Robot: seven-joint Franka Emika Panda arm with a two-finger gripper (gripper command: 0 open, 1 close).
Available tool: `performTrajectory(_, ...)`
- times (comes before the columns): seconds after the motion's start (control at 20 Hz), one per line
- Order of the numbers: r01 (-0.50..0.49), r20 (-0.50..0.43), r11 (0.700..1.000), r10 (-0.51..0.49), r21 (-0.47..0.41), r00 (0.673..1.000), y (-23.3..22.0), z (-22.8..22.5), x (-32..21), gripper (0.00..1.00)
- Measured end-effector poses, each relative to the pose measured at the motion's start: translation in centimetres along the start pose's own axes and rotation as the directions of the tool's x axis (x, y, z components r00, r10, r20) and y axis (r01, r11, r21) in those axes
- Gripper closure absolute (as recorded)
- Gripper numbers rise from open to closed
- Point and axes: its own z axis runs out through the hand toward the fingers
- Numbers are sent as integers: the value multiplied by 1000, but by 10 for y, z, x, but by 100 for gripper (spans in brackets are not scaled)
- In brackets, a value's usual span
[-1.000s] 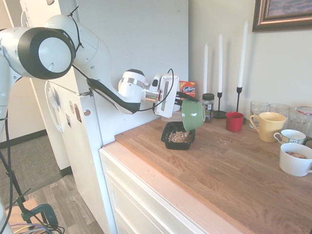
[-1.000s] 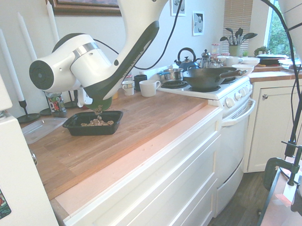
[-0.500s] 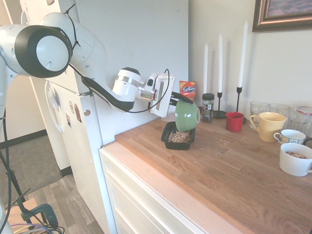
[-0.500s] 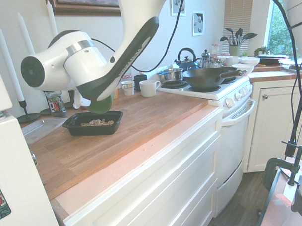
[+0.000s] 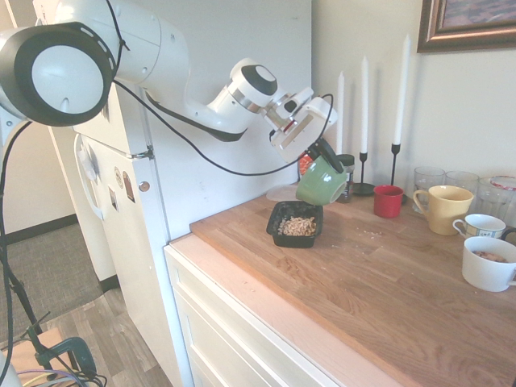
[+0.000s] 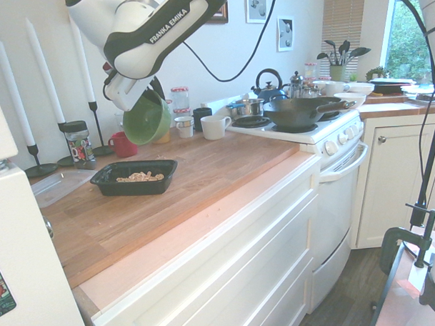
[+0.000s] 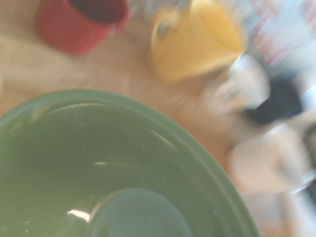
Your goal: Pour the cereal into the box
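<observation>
The box is a low black tray on the wooden counter, and the cereal lies in it as a small tan heap. My gripper is shut on the rim of a green bowl, which hangs tilted in the air above and behind the box. The wrist view looks into the green bowl; its inside shows no cereal.
A red cup, yellow mug, white mugs, glasses and tall white candles stand along the back wall. A spice jar and a clear lid sit near the box. A stove with a pan lies beyond.
The arm has swung the green bowl away from the box, turning it back from its steep pouring tilt. The cereal stays in the box.
</observation>
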Motion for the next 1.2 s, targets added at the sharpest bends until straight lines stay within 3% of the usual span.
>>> performTrajectory(0.15, -70, 173, 995, 58, 66, 983, 39, 39, 26, 100)
performTrajectory(0.35, -188, 384, 971, 120, 146, 915, 115, 94, 65, 100)
performTrajectory(0.55, -328, 568, 922, 161, 204, 807, 177, 152, 74, 100)
performTrajectory(0.85, -520, 774, 819, 158, 244, 613, 194, 201, 68, 100)
performTrajectory(1.0, -544, 794, 810, 176, 220, 582, 198, 226, 68, 100)
performTrajectory(1.2, -545, 798, 819, 201, 182, 568, 202, 259, 61, 100)
